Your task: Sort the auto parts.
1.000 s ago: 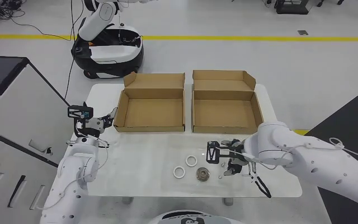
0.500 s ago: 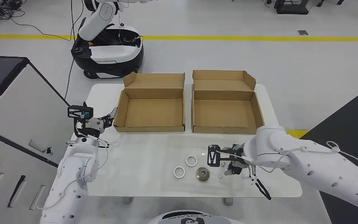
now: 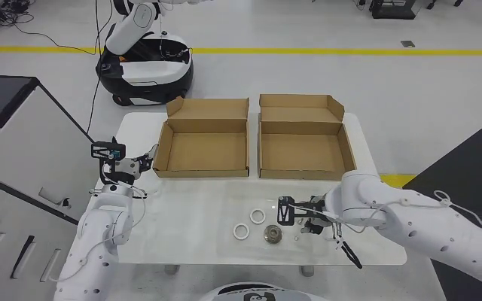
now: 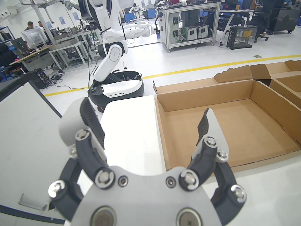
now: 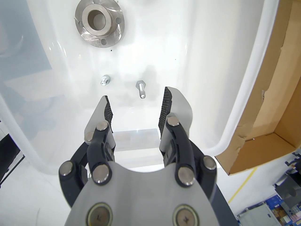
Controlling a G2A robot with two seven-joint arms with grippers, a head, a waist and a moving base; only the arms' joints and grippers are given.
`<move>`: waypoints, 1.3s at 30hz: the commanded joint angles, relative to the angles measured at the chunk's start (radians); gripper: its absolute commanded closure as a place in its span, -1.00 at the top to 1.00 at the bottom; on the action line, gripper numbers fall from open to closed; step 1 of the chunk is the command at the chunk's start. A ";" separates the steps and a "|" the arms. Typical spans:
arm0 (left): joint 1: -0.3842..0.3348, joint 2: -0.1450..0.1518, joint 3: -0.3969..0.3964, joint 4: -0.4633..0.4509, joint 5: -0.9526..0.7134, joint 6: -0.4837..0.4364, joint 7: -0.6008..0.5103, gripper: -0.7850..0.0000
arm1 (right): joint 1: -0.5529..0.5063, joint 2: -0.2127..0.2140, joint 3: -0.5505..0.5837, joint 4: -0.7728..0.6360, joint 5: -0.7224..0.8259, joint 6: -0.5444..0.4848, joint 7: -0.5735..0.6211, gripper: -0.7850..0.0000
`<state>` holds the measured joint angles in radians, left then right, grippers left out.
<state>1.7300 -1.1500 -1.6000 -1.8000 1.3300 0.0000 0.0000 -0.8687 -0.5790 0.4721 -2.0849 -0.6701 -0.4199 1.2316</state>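
Auto parts: two bolts, a steel flange and two pale rings lie loose in a shallow tray on the white table, on the robot's side of the left box and the right box; no part is in a box yet.
Nearer bolt: in the tray just ahead of the right hand's fingertips, near the middle of the gap.
Its long axis: head away from the hand, shank pointing back toward it, so the fingers would close across the shank.
Second bolt: beside the first but apart from it, just off one fingertip; how it lies is hard to tell.
Flange and rings: farther ahead of the hand, the flange first, the rings beyond it.
Right hand: fingers apart, holding nothing, low over the table, touching neither bolt.
Left hand: fingers apart, holding nothing, at the table's edge beside the left box, well apart from the parts.
Nearer arm: the right, clearly.
Likely next move: down to the nearer bolt, then close.
Risk: a round shank may roll or slip out of the fingers.
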 commanded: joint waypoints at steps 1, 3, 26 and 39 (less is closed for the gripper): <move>0.000 0.000 0.000 0.000 0.000 0.000 0.000 1.00 | -0.002 -0.004 -0.002 0.004 -0.008 -0.006 0.006 0.25; 0.000 0.000 0.000 0.000 0.000 0.000 0.000 1.00 | -0.002 -0.008 -0.004 0.005 -0.016 -0.014 0.014 0.29; 0.000 0.000 0.000 0.000 0.000 0.000 0.000 1.00 | 0.010 -0.060 -0.009 0.035 -0.017 -0.026 0.053 -0.02; 0.000 0.000 0.000 0.000 0.000 0.000 0.000 1.00 | -0.016 -0.068 0.001 0.056 -0.040 -0.026 0.046 -0.04</move>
<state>1.7300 -1.1500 -1.6000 -1.8000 1.3300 0.0000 0.0000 -0.8836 -0.6462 0.4717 -2.0315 -0.7068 -0.4460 1.2794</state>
